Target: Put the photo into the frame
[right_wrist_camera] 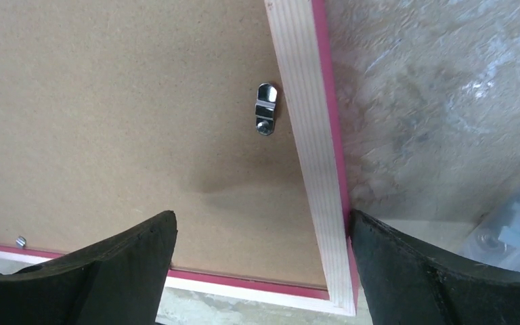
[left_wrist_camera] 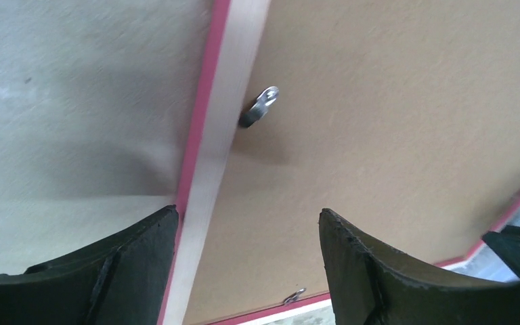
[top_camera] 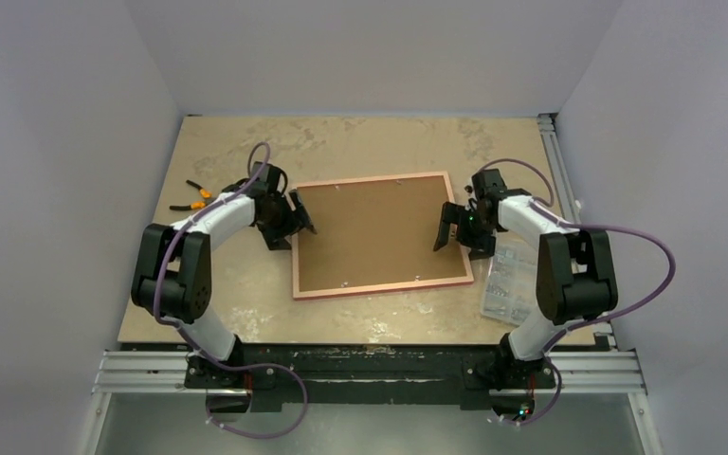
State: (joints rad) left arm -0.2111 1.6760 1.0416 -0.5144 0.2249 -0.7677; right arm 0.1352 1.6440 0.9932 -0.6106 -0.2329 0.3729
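The frame (top_camera: 379,287) lies back side up in the middle of the table, with a narrow pink border and a brown backing board (top_camera: 376,232) filling it. The photo is hidden or out of view. My left gripper (top_camera: 299,223) is open at the frame's left side. In the left wrist view its fingers (left_wrist_camera: 248,212) straddle the pale side rail (left_wrist_camera: 227,108), one outside the rail and one over the board. My right gripper (top_camera: 447,227) is open at the right side. Its fingers (right_wrist_camera: 261,215) straddle the right rail (right_wrist_camera: 305,115) the same way. Small metal clips (left_wrist_camera: 261,105) (right_wrist_camera: 265,108) sit by the rails.
Yellow-handled pliers (top_camera: 192,196) lie at the table's left, behind the left arm. A clear plastic box (top_camera: 510,280) lies right of the frame, under the right arm, and shows at the right wrist view's edge (right_wrist_camera: 514,230). White walls close in three sides.
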